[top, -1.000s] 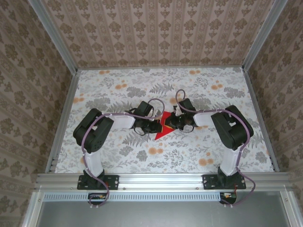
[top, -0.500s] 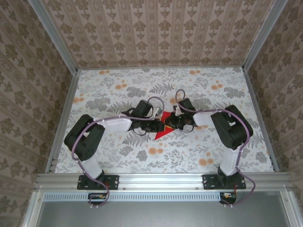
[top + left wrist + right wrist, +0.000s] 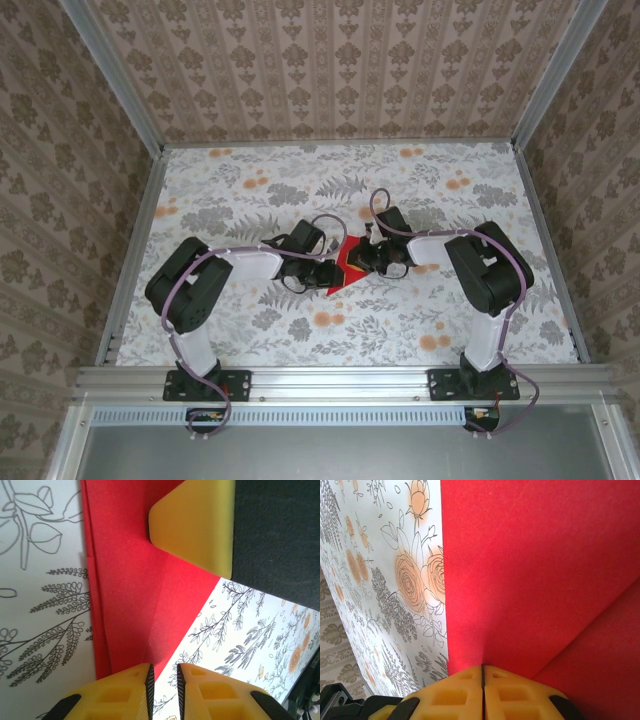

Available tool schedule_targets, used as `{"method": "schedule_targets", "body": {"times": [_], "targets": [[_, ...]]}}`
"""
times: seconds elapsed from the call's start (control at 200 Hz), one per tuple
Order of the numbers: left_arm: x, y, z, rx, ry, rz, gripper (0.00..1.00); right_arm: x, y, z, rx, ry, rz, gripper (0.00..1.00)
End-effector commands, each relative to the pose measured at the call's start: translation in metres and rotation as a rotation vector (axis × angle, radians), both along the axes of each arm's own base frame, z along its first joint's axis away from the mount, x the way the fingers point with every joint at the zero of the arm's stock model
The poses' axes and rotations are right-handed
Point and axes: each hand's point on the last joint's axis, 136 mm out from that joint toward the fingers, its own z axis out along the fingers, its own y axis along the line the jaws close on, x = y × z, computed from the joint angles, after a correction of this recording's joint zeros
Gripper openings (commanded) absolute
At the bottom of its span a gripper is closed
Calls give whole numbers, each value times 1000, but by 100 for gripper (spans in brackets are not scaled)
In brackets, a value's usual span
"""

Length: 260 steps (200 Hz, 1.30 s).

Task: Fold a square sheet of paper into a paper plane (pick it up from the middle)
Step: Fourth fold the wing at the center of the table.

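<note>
— What has moved since a second ago?

— The left arm. Its elbow swung out toward 8 o'clock and has now drawn partly back in, and the left hand point(image 3: 326, 272) has parted its fingers a little. The right arm has kept its place.

— Where is the paper?

— The thin, bright red, creased and pointed sheet of paper point(image 3: 341, 279) lies on the flower-patterned table point(image 3: 420, 190), near the middle, with its sharp tip toward 7 o'clock. It has hardly shifted.

— And the hands?

— The left hand is at the sheet's 9 o'clock side and the right hand point(image 3: 363, 262) is at its 3 o'clock side, both low over it.

— What state is the left hand in?

— Slightly open. In the left wrist view the left hand point(image 3: 163, 677) shows a narrow gap between its yellow fingertips and grips nothing. The sheet of paper point(image 3: 130, 605) runs from 12 o'clock down to those tips, with a layered edge on its 9 o'clock side and the table point(image 3: 40, 605) beside it. A yellow finger point(image 3: 195, 525) of the right hand rests on the red surface at 1 o'clock.

— And the right hand?

— Closed. In the right wrist view the right hand point(image 3: 482, 680) has its fingers pressed together, with only a thin seam between them. The tips sit against the sheet of paper point(image 3: 530, 565), where a flap overlaps a lower layer toward 4 o'clock. I cannot tell whether any paper is pinched in the seam. The table point(image 3: 405, 580) shows at 9 o'clock.
</note>
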Motion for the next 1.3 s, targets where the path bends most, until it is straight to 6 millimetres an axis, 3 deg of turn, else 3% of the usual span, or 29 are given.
{"method": "schedule_targets", "body": {"times": [0.0,0.26,0.61,0.93,1.295], "targets": [[-4,19,-17,74,43,43,23,-21,-30,-50,-171,131,-50,9],[-3,24,-15,83,34,52,22,-23,-32,-53,-181,141,-53,8],[-4,13,9,64,-46,5,22,-22,-32,-51,-174,139,-58,8],[-14,11,-2,117,-13,-39,20,-25,-34,-56,-182,155,-62,8],[-17,23,-15,182,16,-29,19,-28,-37,-61,-191,167,-62,8]]}}
